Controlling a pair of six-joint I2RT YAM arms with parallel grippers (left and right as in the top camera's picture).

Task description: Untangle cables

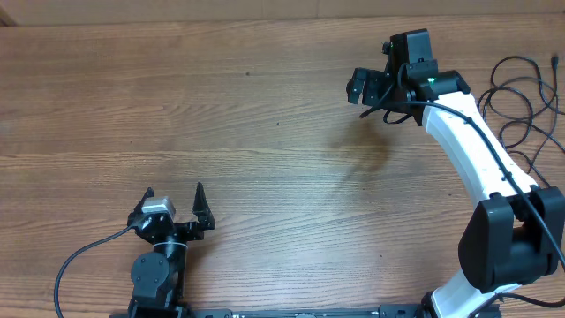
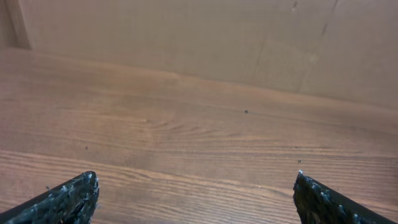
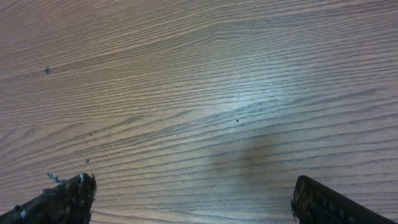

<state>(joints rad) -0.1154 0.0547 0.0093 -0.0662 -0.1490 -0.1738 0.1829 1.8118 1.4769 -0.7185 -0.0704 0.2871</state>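
Note:
The cables (image 1: 516,60) are thin black cords lying in loose overlapping loops at the far right edge of the table, seen only in the overhead view. My right gripper (image 1: 364,84) is open and empty, held over bare wood to the left of the cables and apart from them; its wrist view (image 3: 194,190) shows only wood between the fingertips. My left gripper (image 1: 174,196) is open and empty near the front left of the table, far from the cables; its wrist view (image 2: 196,186) shows the wooden table and a plain panel beyond its edge.
The wooden table (image 1: 247,124) fills the view. The right arm's white link (image 1: 468,141) reaches from the front right toward the back, passing just left of the cable loops. A thick black robot wire (image 1: 71,265) curves by the left arm's base.

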